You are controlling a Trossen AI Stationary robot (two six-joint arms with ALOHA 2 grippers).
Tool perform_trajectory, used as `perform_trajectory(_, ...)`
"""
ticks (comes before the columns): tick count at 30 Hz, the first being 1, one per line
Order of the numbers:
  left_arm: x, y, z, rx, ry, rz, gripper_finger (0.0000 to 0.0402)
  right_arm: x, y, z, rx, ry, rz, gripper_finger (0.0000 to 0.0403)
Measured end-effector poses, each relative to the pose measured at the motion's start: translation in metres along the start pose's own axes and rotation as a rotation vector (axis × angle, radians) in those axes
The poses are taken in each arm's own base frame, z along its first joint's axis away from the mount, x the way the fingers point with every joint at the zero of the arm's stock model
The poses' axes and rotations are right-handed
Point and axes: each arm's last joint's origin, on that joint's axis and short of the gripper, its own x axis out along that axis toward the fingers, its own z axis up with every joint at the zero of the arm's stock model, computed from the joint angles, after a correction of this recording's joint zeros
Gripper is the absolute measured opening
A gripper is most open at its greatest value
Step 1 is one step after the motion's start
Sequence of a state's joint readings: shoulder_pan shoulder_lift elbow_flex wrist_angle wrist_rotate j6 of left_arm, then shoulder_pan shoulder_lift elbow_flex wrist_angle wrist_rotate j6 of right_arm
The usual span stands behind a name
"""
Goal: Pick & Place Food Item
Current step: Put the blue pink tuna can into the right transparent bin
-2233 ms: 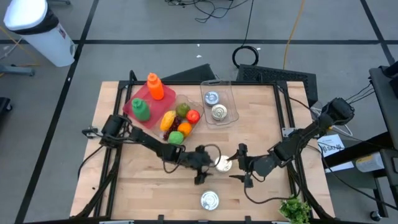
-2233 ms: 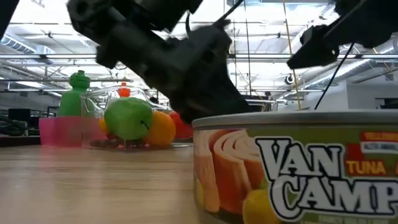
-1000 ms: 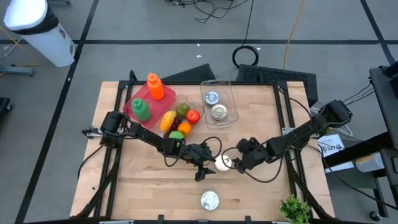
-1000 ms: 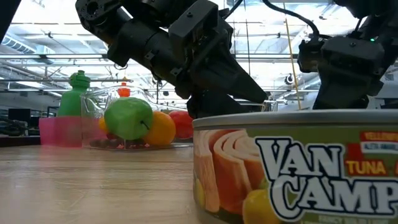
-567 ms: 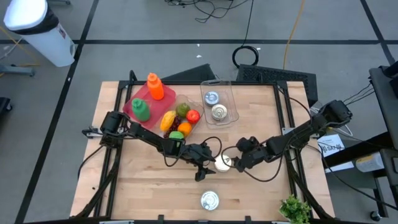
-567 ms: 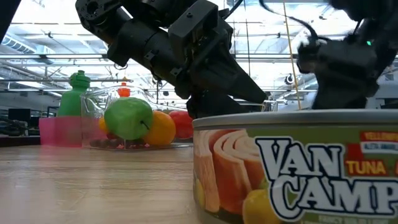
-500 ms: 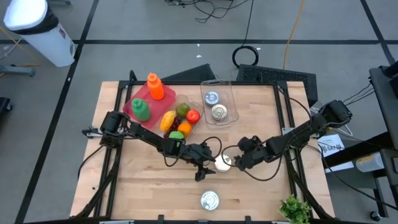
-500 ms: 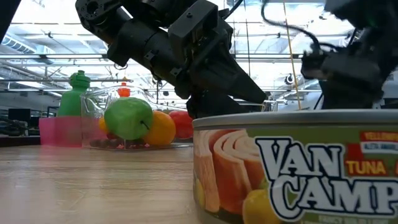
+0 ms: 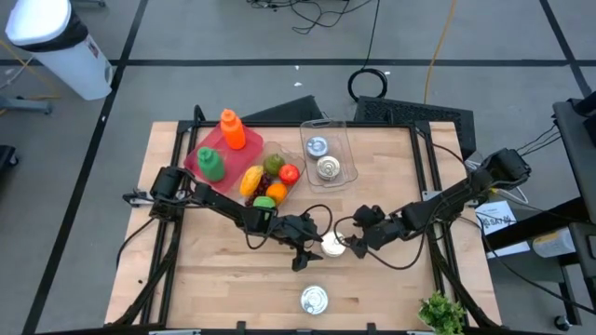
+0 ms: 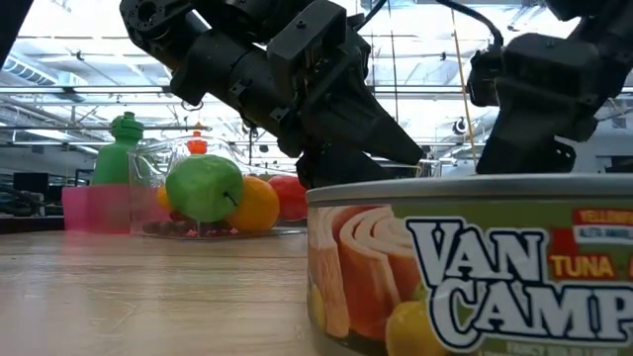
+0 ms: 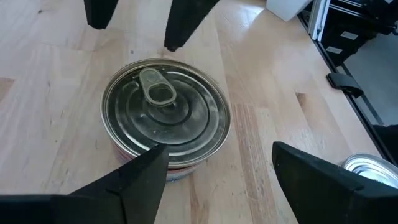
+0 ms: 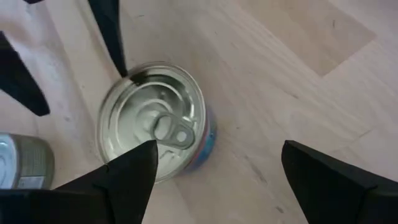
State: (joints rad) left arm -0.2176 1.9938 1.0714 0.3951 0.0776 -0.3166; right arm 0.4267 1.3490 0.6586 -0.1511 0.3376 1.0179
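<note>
A round tin can [image 9: 332,245] with a pull-tab lid [image 11: 158,93] stands upright on the wooden table, a little right of its middle. My left gripper [image 9: 316,247] is at the can's left, open, its fingers [image 11: 146,174] slanting down; the can sits ahead of one finger, not in the gap. My right gripper [image 9: 349,243] is open at the can's right, tilted down over it [image 12: 155,121]. In the low view both grippers [image 10: 366,138] [image 10: 524,99] hang behind a second, tuna can [image 10: 465,267], which hides the first. My left gripper has one fingertip [image 12: 126,73] right at the can's rim on its left side, slanting down from the table's left. Whether it touches the rim I cannot tell. The can stands flat on the table.
The tuna can [image 9: 314,300] stands near the front edge. At the far side are a clear container [image 9: 343,140] holding two cans, a tray of fruit [image 9: 270,181] and a pink bin [image 9: 212,140] with bottles. Leafy greens [image 9: 442,312] lie at the near right corner.
My right gripper has come in toward the can from the table's right and has since turned a good way and dropped lower beside it. My left gripper has settled at the can's left and kept still. The can has not moved.
</note>
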Motion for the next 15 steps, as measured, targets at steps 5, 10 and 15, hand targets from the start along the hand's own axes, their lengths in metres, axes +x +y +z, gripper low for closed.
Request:
perform_trajectory(5, 0.000, 0.000, 0.000, 0.000, 0.001, 0.000, 0.0301, 0.008, -0.002, -0.005, -0.024, 0.025, -0.037, 0.0325)
perform_trajectory(10, 0.000, 0.000, 0.000, -0.001, 0.001, 0.000, 0.0301, 0.011, -0.007, -0.005, -0.009, 0.041, -0.084, 0.0325)
perform_trajectory(15, 0.000, 0.000, 0.000, 0.000, 0.004, 0.001, 0.0301, 0.010, -0.016, -0.005, 0.029, 0.071, -0.166, 0.0325)
